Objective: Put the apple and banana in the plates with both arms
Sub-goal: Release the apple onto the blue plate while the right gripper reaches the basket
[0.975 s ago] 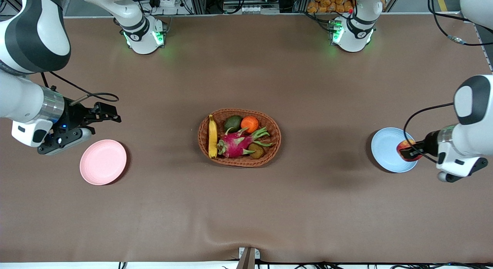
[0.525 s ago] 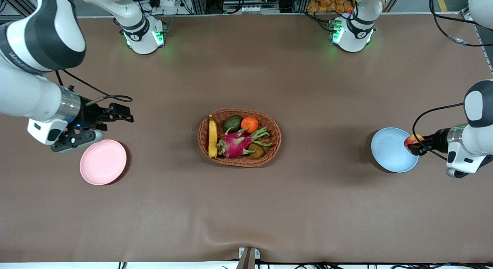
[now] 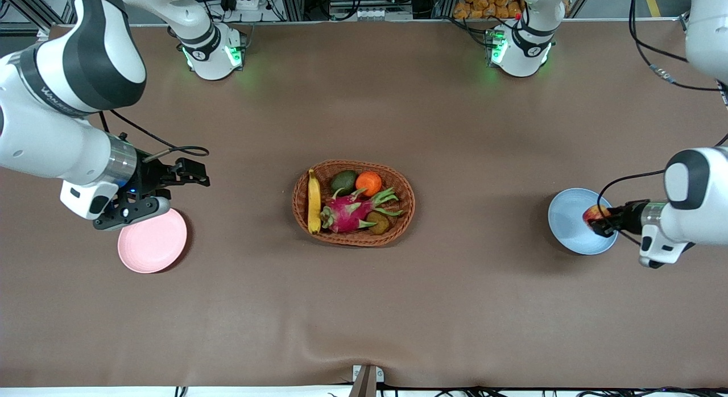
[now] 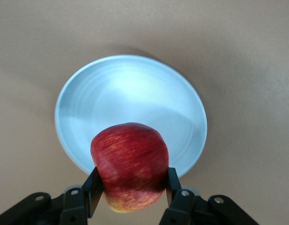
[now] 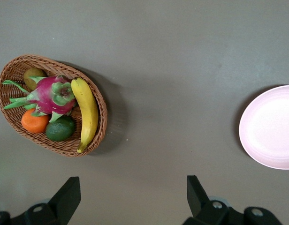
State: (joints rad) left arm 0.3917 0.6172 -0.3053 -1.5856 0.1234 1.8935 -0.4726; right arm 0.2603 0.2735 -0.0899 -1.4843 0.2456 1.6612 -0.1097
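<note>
Red apple point(image 4: 129, 166) sits clenched in the left gripper point(image 3: 597, 222) over the blue plate point(image 3: 569, 226), middle right of frame; lowering and release look next. Right gripper point(image 3: 190, 172), spread empty at middle left, faces the banana point(image 3: 313, 201).

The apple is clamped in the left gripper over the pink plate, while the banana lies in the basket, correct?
Not quite: the plate is wrong. The left wrist view shows the apple clamped in the left gripper over the blue plate, not the pink one. The banana does lie in the basket.
</note>
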